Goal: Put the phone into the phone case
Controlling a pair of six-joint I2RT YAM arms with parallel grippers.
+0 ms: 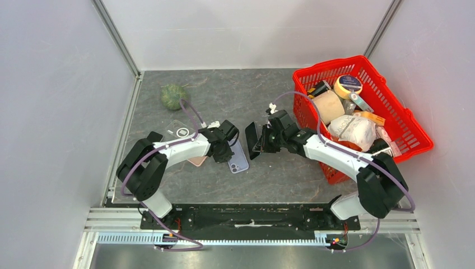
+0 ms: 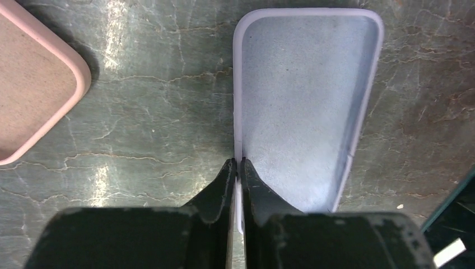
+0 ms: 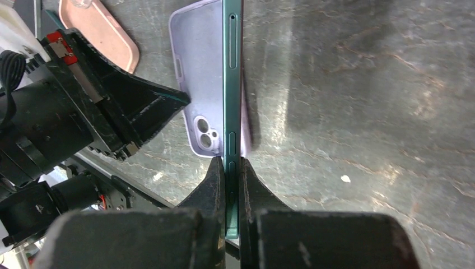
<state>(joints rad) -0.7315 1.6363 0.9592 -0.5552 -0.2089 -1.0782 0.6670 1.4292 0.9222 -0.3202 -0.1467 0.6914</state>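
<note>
So here's the situation: the phone (image 3: 231,84) is up in the air, clamped edge-on between the right fingers (image 3: 249,188), which squeeze its front and back near one end. It stands on its long side right at the 3 o'clock wall of the lavender case (image 3: 196,73). I can't tell if it's touching that wall or just hovering over it.

The case lies open side up near the middle of the surface (image 1: 269,95), camera cutout toward the 6 o'clock end. The left fingers (image 2: 223,188) are clenched on its 9 o'clock long wall, one inside the shell and one outside, pinning it down.

Handling-wise, I'd guess the phone is stiff, slick on its glass faces and metal rim, and heavy enough to pivot in a grip that far off-centre. The case looks soft and rubbery, so the walls will flex and grab. I'd take the phone by its flat faces, seat one long edge under the lip first, then press the other side down. Holding the case by a wall works, but the pinched bit of lip can't stretch while it's pinched.

Nothing else matters much: the pink case (image 1: 197,161) sits at 9 o'clock, the red basket (image 1: 417,131) way off at 3 o'clock.
</note>
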